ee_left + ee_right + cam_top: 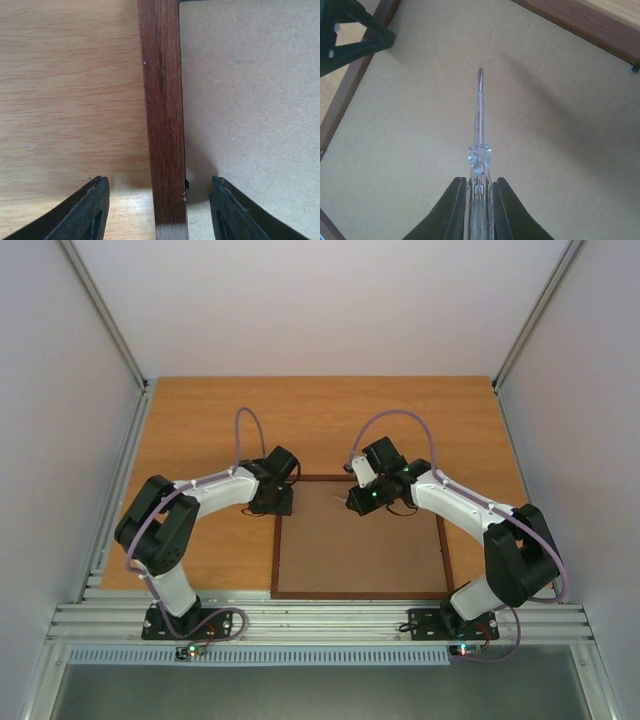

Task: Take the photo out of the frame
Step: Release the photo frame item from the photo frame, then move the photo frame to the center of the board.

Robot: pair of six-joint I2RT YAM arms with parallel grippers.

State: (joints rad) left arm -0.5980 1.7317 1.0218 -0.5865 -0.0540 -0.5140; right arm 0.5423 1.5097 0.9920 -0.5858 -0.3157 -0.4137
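The frame (276, 560) lies face down on the table, its brown hardboard back (360, 550) up. The photo is hidden under the back. My left gripper (274, 502) is open at the frame's far left corner; in the left wrist view its fingers (85, 212) straddle the dark wooden rail (162, 115), one over the table, one over the hardboard (250, 100). My right gripper (362, 498) is shut on a clear-handled screwdriver (480, 150), whose tip (480, 75) points over the hardboard (420, 125) near the frame's far edge (580, 22).
The wooden table (200, 420) is ringed by grey walls and an aluminium rail (320, 618) at the near edge. A small black clip (187, 184) sits at the rail's inner edge. The left gripper's black finger (350, 35) shows in the right wrist view.
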